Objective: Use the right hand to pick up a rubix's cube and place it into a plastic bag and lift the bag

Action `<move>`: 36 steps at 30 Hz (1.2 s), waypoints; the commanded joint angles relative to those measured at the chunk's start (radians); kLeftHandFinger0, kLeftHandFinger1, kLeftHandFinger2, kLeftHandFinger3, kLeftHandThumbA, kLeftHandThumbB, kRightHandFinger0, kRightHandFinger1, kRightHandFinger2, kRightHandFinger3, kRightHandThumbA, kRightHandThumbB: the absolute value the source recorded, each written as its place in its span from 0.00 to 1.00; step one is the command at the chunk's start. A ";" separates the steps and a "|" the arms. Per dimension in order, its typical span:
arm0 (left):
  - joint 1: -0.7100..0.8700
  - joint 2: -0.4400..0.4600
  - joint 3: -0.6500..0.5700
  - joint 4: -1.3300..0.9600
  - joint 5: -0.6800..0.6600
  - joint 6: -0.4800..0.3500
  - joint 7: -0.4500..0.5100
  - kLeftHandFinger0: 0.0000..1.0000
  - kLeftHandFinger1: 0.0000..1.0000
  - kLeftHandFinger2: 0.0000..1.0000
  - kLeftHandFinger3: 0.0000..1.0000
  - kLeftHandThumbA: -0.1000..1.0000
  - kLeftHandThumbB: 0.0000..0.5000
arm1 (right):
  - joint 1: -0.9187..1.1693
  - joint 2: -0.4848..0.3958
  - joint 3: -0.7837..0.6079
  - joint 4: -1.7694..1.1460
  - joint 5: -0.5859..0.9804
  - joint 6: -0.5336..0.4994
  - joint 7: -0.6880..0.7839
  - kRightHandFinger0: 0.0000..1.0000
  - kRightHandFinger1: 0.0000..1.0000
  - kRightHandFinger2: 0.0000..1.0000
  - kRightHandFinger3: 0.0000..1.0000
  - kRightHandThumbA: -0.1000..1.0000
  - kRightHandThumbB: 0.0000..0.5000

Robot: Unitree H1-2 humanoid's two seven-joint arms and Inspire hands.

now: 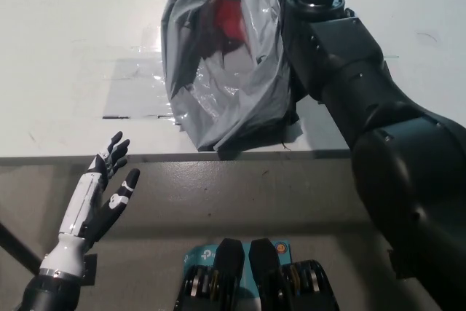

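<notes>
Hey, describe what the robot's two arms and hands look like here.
The left robot hand is white with black fingers on a slim white forearm ending in a black cuff. The right arm is bulky, matte black, with rounded jointed segments and a round cap.

A single head view looks steeply down from above the robot onto the near edge of a white table [65,41], which fills the upper half from nine to three o'clock. The floor strip below the edge takes the lower half. The camera sits close: the black right arm [378,121] looms large from five o'clock towards twelve, and the white left hand [102,187] shows at seven o'clock
</notes>
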 commanded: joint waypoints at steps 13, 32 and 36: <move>-0.018 0.014 -0.006 -0.020 -0.012 -0.011 -0.013 1.00 1.00 1.00 1.00 0.77 0.30 | -0.203 -0.208 0.448 -0.053 -0.352 0.061 -0.021 1.00 1.00 1.00 1.00 0.76 0.98; -0.029 0.013 -0.003 -0.027 -0.020 0.023 -0.007 1.00 1.00 1.00 1.00 0.75 0.29 | -0.305 -0.401 0.172 -0.695 -0.053 0.170 0.360 1.00 1.00 1.00 1.00 0.62 0.95; -0.017 0.017 -0.004 -0.025 -0.019 0.016 -0.011 1.00 1.00 1.00 1.00 0.76 0.29 | -0.255 -0.422 0.226 -0.782 -0.125 0.233 0.435 1.00 1.00 1.00 1.00 0.62 0.91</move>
